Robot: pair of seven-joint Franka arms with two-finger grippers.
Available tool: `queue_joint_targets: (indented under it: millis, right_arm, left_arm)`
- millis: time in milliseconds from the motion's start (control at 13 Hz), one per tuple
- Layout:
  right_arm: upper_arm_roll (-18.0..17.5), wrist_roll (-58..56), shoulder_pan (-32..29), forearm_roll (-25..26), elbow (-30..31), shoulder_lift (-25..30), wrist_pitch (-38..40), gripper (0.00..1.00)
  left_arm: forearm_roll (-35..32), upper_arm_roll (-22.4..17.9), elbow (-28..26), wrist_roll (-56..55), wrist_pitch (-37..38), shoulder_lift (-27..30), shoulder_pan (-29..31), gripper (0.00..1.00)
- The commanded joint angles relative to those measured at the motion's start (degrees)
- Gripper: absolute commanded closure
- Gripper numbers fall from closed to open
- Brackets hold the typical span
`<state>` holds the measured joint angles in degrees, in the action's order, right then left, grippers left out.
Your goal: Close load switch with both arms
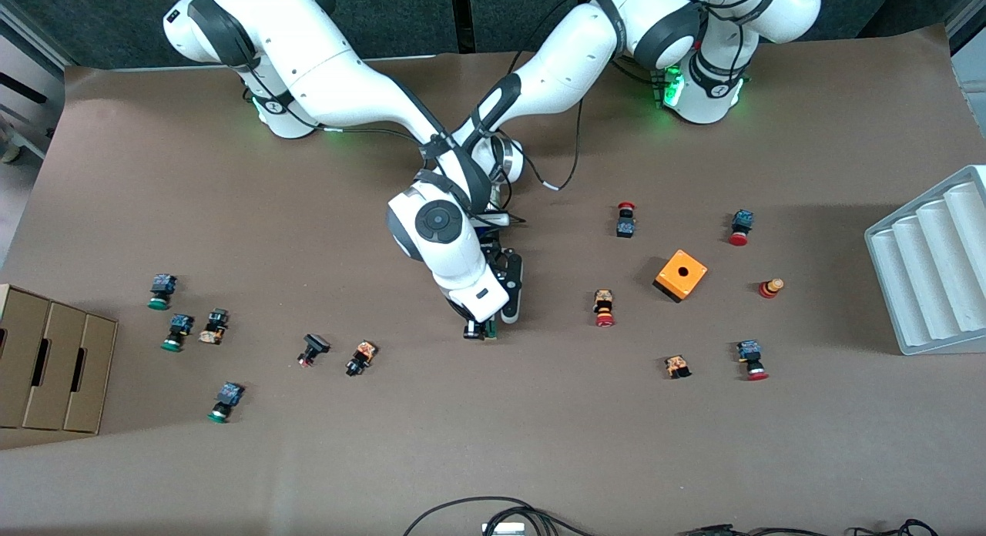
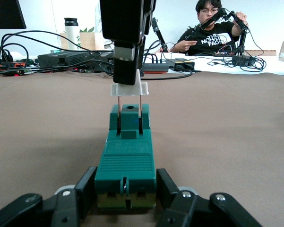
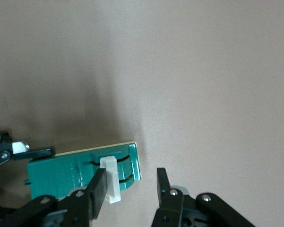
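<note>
The green load switch (image 2: 126, 156) lies on the brown table under both hands; only a sliver of the switch (image 1: 485, 332) shows in the front view. My left gripper (image 2: 126, 183) lies low along the table, shut on the switch's end farther from the front camera, one finger on each side. The white sliding piece (image 2: 128, 89) stands raised on two thin pins at the end nearer the front camera. My right gripper (image 3: 131, 182) comes down from above, open, with one finger (image 3: 98, 188) against the white piece (image 3: 111, 182) and the other finger (image 3: 162, 185) apart from it.
Small push buttons lie scattered toward both ends of the table. An orange cube (image 1: 680, 275) with a hole sits toward the left arm's end, and a grey ribbed tray (image 1: 928, 266) at that table edge. Cardboard boxes (image 1: 50, 359) stand at the right arm's end.
</note>
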<state>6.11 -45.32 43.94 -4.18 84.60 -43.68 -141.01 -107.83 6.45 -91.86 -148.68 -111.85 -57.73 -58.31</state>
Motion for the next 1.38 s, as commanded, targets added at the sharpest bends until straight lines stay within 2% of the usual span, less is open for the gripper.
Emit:
queue_joint_targets:
  millis: [0, 1308]
  right_arm:
    - [0.0, -0.2, -0.5, 1.1, -2.8, -2.2, -1.0, 0.50]
    - [0.6, -0.5, -0.5, 1.0, -3.3, -3.5, -2.1, 0.51]
  left_arm:
    - [0.1, 0.7, 0.3, -1.2, -3.9, -1.7, 1.4, 0.42]
    - [0.1, 0.7, 0.3, -1.1, -3.9, -1.7, 1.5, 0.42]
